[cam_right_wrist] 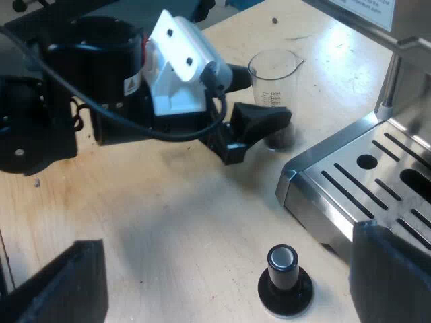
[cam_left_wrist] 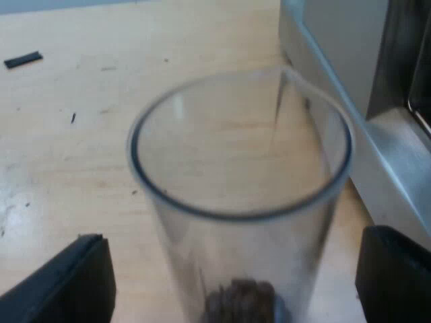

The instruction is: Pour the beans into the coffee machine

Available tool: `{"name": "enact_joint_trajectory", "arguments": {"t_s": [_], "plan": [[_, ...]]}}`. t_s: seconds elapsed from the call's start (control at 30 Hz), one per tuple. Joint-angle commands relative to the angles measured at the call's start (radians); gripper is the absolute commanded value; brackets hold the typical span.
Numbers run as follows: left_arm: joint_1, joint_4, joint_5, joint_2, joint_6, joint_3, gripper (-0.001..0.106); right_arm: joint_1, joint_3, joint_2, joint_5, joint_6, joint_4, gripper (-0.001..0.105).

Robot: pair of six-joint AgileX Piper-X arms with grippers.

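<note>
Centrally, the glass (cam_left_wrist: 242, 202) is shown standing upright on the wooden table (cam_left_wrist: 67, 168), just beside the base of the coffee machine (cam_left_wrist: 337, 60), with a small heap of beans (cam_left_wrist: 241, 299) lying at its bottom. The left gripper (cam_left_wrist: 236, 276) is seen spread, one black finger on each side of the glass low down. A sliver of table is visible between each finger and the wall, so no contact can be made out. In the right wrist view the glass is seen near the corner of the machine's slotted drip tray (cam_right_wrist: 337, 158). The right gripper (cam_right_wrist: 225, 245) is held wide apart with nothing between its fingers, over a tamper (cam_right_wrist: 284, 279) with a black knob, which stands on the table well apart from the glass.

Handling (a judgement, not an observation): the glass is taken to be light, stiff and thin-walled, with a smooth and probably slippery surface, and little weight is added by the few beans. A hold is best taken on the lower to middle wall, with the fingers on opposite sides. It should be firm enough that the glass does not slip when tipped, yet not so hard that the wall is cracked. The pouring lip (cam_right_wrist: 298, 62) should be left free. The loose beans may be expected to slide out all at once when the glass is tilted.
</note>
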Motion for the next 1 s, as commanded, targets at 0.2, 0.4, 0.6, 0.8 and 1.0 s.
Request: {"name": "enact_joint_trajectory", "arguments": {"t_s": [0.2,0.4,0.6,0.8,1.0], "plan": [[-0.005,-0.016,0.006,0.051,-0.004,-0.070,0.090,0.003,-0.003,-0.001,-0.007,-0.005,-0.006,0.079],[-0.005,-0.012,0.006,0.051,-0.004,-0.071,0.065,0.003,-0.003,-0.001,-0.007,-0.005,-0.006,0.079],[-0.005,0.012,0.047,0.040,-0.004,-0.071,0.027,0.003,-0.003,-0.001,-0.007,-0.005,-0.006,0.079],[-0.005,0.065,0.078,-0.034,-0.004,-0.042,0.016,0.003,-0.003,-0.001,-0.007,-0.005,-0.006,0.079],[-0.005,0.073,0.080,-0.118,-0.004,-0.011,0.016,0.003,-0.003,-0.006,-0.007,-0.005,-0.008,0.079]]}}
